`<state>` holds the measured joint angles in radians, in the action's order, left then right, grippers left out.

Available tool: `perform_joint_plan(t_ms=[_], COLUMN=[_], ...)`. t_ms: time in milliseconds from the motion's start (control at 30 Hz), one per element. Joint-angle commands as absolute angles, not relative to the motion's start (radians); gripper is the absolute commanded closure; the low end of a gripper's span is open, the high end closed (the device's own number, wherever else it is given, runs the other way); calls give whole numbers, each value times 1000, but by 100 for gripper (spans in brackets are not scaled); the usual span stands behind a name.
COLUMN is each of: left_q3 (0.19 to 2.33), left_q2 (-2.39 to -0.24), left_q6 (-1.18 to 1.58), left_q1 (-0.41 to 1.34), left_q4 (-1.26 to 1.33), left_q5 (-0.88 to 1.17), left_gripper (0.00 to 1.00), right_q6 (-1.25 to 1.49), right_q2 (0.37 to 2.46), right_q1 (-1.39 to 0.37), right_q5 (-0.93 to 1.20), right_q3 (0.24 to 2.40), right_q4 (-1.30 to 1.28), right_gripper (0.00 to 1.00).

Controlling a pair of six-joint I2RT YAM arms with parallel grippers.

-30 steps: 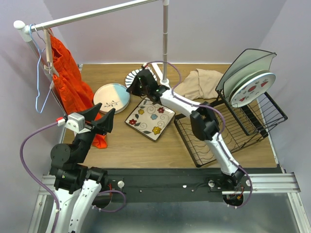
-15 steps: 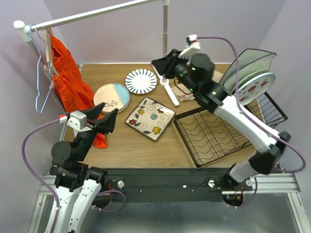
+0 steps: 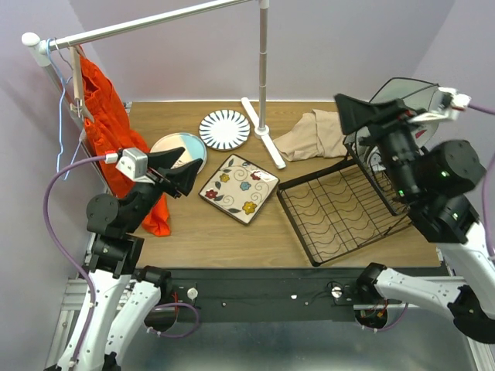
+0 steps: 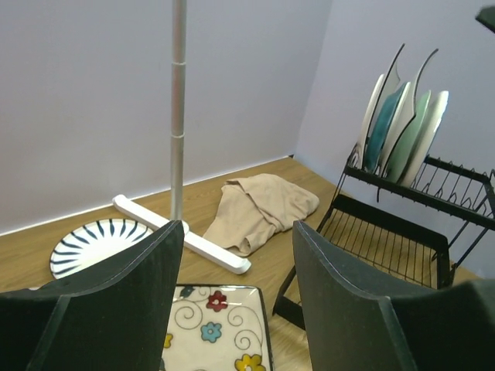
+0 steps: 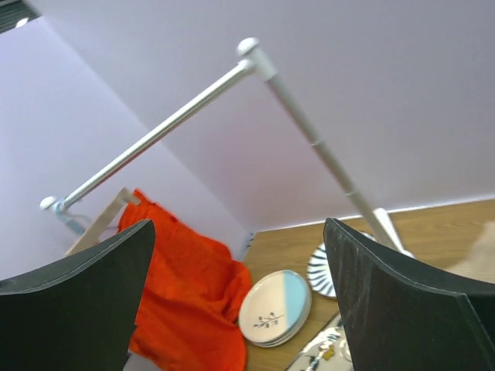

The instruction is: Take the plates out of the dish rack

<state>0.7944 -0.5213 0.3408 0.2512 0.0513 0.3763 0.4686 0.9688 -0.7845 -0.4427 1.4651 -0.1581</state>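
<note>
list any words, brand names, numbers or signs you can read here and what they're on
None: no words, numbers, brands or signs can be read in any view.
The only marks are patterns, not text: coloured flowers on the square plate, a small twig on the pink and blue plate, dark stripes on the round plate.

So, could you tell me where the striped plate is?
In the top view, the striped plate lies flat at the back, between the pink-and-blue plate and the rail's foot.
</note>
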Motion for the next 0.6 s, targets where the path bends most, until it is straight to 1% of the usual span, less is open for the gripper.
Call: perform_joint_plan(t_ms=[0, 133, 200, 300, 433, 467, 567], left_q3=[819, 789, 790, 827, 903, 919, 975], left_q2=[-566, -595, -620, -658, -739, -786, -894], left_q6=[353, 368, 364, 350, 327, 325, 305], left_q1=[261, 285, 311, 399, 587, 656, 757], left_q4=[98, 133, 144, 147, 158, 170, 222], left_q5=[429, 439, 428, 353, 172, 148, 49], left_gripper=[34, 38, 39, 40, 40, 41, 43], right_q6=[523, 549, 545, 531, 500, 497, 491], right_q2=[870, 805, 778, 773, 805, 810, 824], right_q1=[-788, -790, -790, -790, -788, -788, -788], right_q5=[-695, -768, -767, -741, -664, -626, -578], right_q3=[1367, 1319, 1315, 1356, 1459, 1479, 1545], right_q4=[-319, -376, -376, -377, -377, -377, -376], right_gripper=[5, 7, 7, 7, 7, 7, 8])
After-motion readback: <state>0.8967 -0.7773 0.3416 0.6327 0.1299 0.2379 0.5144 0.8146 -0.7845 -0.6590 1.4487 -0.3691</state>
